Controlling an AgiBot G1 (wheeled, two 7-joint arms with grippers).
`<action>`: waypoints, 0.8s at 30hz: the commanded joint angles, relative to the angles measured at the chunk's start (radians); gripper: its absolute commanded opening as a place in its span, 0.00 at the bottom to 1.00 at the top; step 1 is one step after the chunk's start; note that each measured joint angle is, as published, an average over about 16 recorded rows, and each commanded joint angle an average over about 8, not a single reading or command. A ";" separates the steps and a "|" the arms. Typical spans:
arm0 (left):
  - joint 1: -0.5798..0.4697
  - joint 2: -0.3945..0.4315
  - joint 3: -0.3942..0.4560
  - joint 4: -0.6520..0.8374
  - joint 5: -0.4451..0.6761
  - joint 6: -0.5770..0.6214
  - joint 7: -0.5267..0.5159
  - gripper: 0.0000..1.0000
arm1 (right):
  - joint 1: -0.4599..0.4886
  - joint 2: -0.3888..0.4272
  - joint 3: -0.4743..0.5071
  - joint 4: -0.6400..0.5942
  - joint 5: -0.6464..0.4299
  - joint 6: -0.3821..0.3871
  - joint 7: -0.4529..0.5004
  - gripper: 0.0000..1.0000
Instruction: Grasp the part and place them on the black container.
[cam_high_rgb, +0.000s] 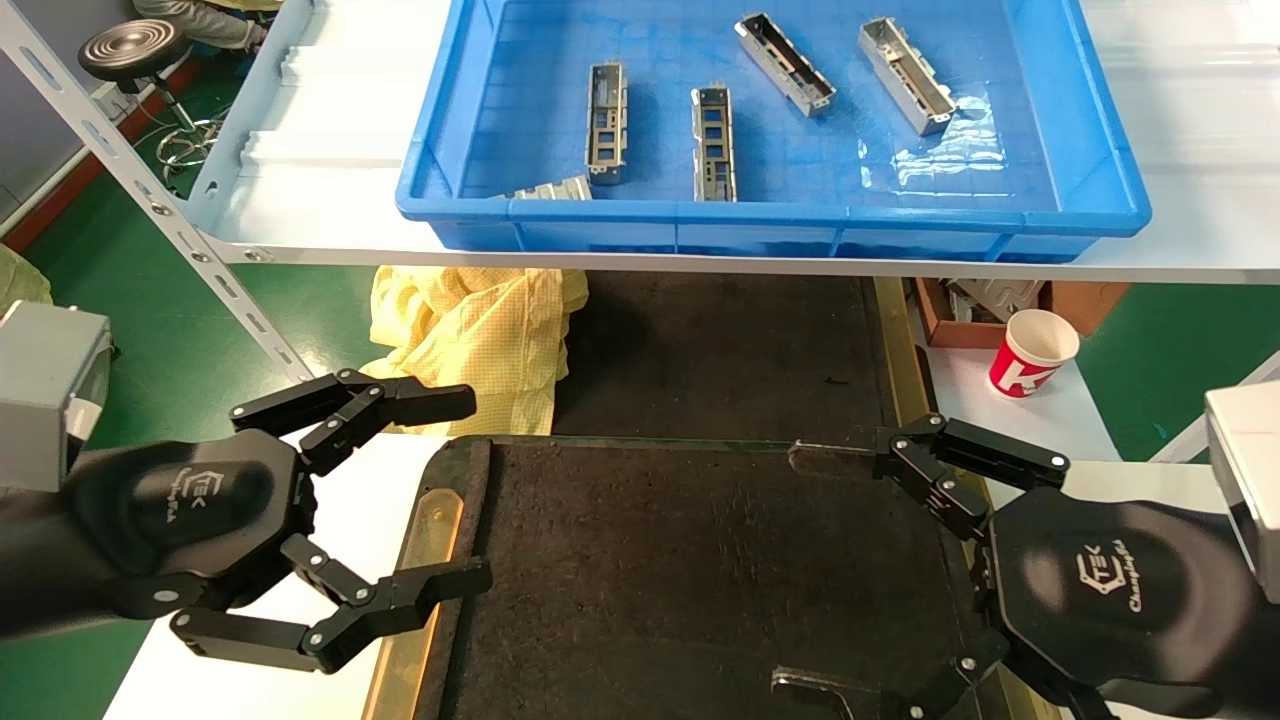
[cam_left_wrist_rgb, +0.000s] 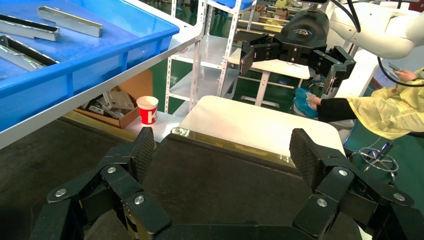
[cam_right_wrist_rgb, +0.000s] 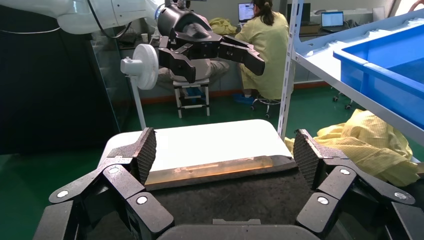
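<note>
Several grey metal parts lie in the blue bin on the shelf, among them one part (cam_high_rgb: 607, 122), a second (cam_high_rgb: 714, 143) and a third (cam_high_rgb: 906, 75); three also show in the left wrist view (cam_left_wrist_rgb: 70, 21). The black container (cam_high_rgb: 680, 590) lies below, bare, with brass side strips. My left gripper (cam_high_rgb: 478, 488) is open and empty over its left edge. My right gripper (cam_high_rgb: 790, 570) is open and empty over its right side. The left wrist view shows my open left gripper (cam_left_wrist_rgb: 222, 150) above the black container (cam_left_wrist_rgb: 215, 180). The right wrist view shows my open right gripper (cam_right_wrist_rgb: 225, 150) above the black container (cam_right_wrist_rgb: 240, 200).
The blue bin (cam_high_rgb: 1100, 150) stands on a white shelf above and behind the container. A yellow cloth (cam_high_rgb: 470, 330) lies under the shelf at left. A red paper cup (cam_high_rgb: 1033, 352) and a cardboard box (cam_high_rgb: 950, 325) are at right. A slanted metal upright (cam_high_rgb: 150, 190) is at far left.
</note>
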 joint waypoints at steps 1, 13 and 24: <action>0.000 0.000 0.000 0.000 0.000 0.000 0.000 1.00 | 0.000 0.000 0.000 0.000 0.000 0.000 0.000 1.00; 0.000 0.000 0.000 0.000 0.000 0.000 0.000 0.00 | 0.000 0.000 0.000 0.000 0.000 0.000 0.000 1.00; 0.000 0.000 0.000 0.000 0.000 0.000 0.000 0.00 | 0.000 0.000 0.000 0.000 0.000 0.000 0.000 1.00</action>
